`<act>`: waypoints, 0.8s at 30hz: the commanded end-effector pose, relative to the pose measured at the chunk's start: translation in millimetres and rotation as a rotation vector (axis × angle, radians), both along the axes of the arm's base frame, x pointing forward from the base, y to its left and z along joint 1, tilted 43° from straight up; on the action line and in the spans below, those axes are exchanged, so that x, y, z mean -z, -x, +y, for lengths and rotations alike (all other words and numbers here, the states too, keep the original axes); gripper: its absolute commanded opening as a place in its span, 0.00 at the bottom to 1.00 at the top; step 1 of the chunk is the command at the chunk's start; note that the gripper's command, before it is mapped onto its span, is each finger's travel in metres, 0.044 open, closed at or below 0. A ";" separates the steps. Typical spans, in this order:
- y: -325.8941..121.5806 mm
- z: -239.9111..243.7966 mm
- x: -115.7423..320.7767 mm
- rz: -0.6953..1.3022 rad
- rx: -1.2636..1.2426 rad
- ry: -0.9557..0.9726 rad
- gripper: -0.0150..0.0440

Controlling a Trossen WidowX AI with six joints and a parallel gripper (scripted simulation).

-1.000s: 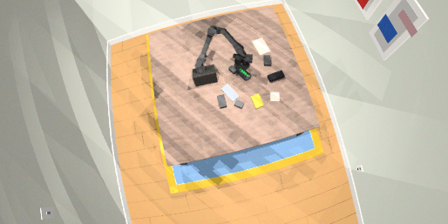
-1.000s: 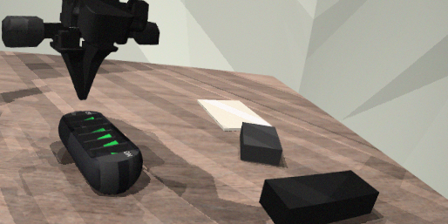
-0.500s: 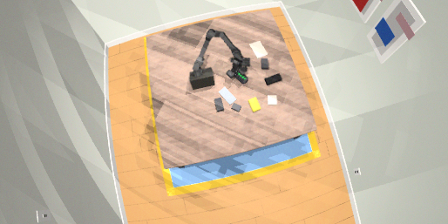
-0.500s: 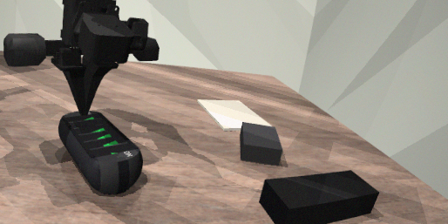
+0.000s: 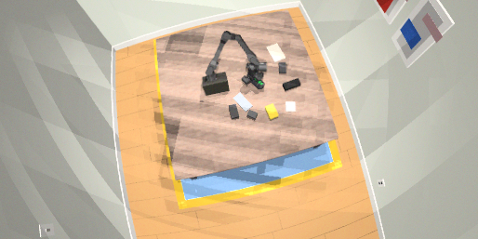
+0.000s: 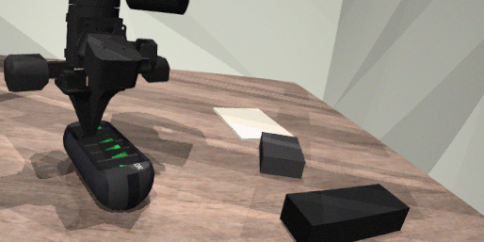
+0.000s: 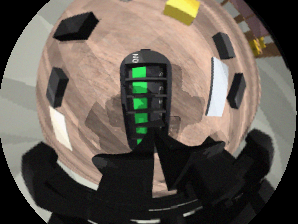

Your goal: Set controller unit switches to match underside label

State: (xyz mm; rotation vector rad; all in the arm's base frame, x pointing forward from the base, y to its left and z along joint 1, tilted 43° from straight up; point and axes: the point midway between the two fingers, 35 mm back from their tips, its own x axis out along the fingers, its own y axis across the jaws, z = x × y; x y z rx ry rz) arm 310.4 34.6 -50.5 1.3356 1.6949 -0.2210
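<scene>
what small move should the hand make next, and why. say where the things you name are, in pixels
Probably a slight straight lift of the hand (image 6: pixel 91 134) (image 7: pixel 156 131), to see the switch it covers: its closed tips are at the far end of the controller unit (image 6: pixel 127 190) (image 7: pixel 123 92), hiding part of the last rocker, while the green ends nearer the "ON" mark (image 6: pixel 137 166) (image 7: pixel 135 58) show plainly.
</scene>
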 end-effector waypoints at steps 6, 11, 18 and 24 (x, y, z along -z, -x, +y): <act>2.5 2.4 2.5 0.011 0.004 -0.007 0.25; 2.0 -0.1 0.6 0.008 -0.001 -0.002 0.25; 3.4 -28.1 -30.5 0.011 0.004 -0.005 0.25; -16.1 -30.8 -28.2 0.010 0.004 -0.005 0.25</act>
